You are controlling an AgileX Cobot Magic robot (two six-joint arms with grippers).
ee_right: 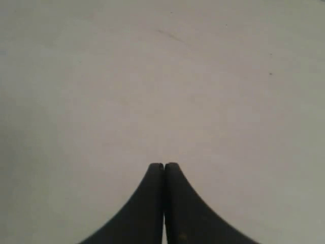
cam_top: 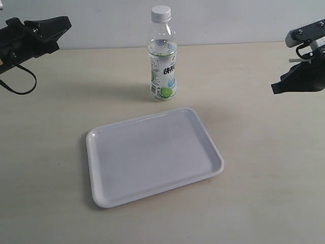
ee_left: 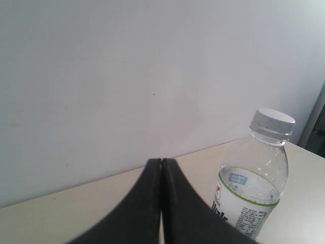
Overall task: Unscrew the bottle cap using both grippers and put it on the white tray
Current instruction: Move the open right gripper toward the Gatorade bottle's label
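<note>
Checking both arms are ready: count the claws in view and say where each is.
2. The left claw, shut, is at the exterior view's left edge, away from the bottle; the right claw, shut, is at its right edge. Nothing suggests a hidden one.

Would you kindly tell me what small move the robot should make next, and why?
Probably open the left pincer and ease it toward the bottle: it and the right pincer are shut, far from the bottle, the cap is on, and the bottle needs holding before twisting.

White bottle cap, clear bottle with white-and-green label, glossy white tray, beige table.
</note>
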